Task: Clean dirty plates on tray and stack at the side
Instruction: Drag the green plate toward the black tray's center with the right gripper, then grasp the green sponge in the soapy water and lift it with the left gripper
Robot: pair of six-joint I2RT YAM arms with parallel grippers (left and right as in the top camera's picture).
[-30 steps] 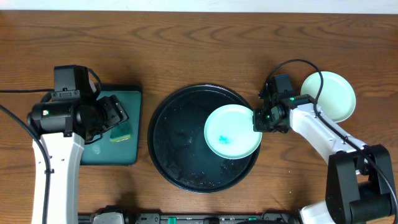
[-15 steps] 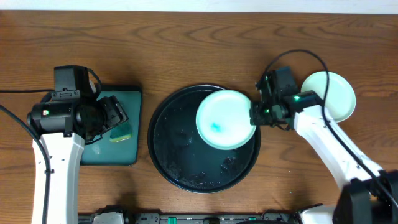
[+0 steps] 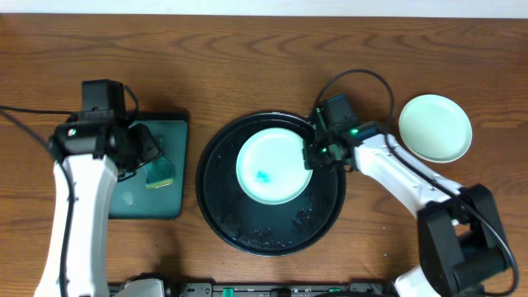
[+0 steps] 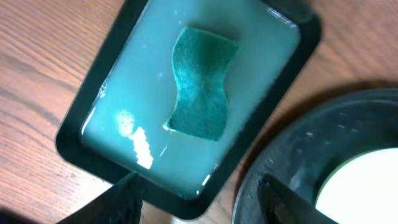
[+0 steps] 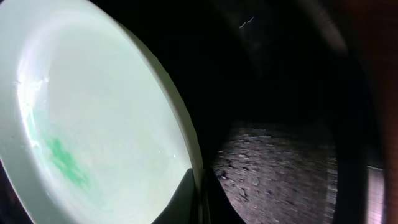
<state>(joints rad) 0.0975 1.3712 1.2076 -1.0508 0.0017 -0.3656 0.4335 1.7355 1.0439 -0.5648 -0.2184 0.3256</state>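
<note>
A mint green plate (image 3: pixel 272 165) with a teal smear in its middle is held over the round black tray (image 3: pixel 219 206). My right gripper (image 3: pixel 314 154) is shut on the plate's right rim; the right wrist view shows the rim (image 5: pixel 180 134) pinched between the fingers (image 5: pixel 200 199). A second mint green plate (image 3: pixel 435 128) lies on the table at the right, apart from the tray. My left gripper (image 4: pixel 198 199) is open and empty above the dark-green sponge tray (image 4: pixel 93 140).
A green sponge (image 4: pixel 200 82) lies in soapy water in the rectangular tray (image 3: pixel 124 198) left of the black tray. The black tray's rim (image 4: pixel 249 186) shows at the lower right of the left wrist view. Water drops spot the black tray.
My right gripper has carried the smeared plate leftward from the tray's right edge to over its middle. My left arm has shifted slightly down over the sponge tray.
</note>
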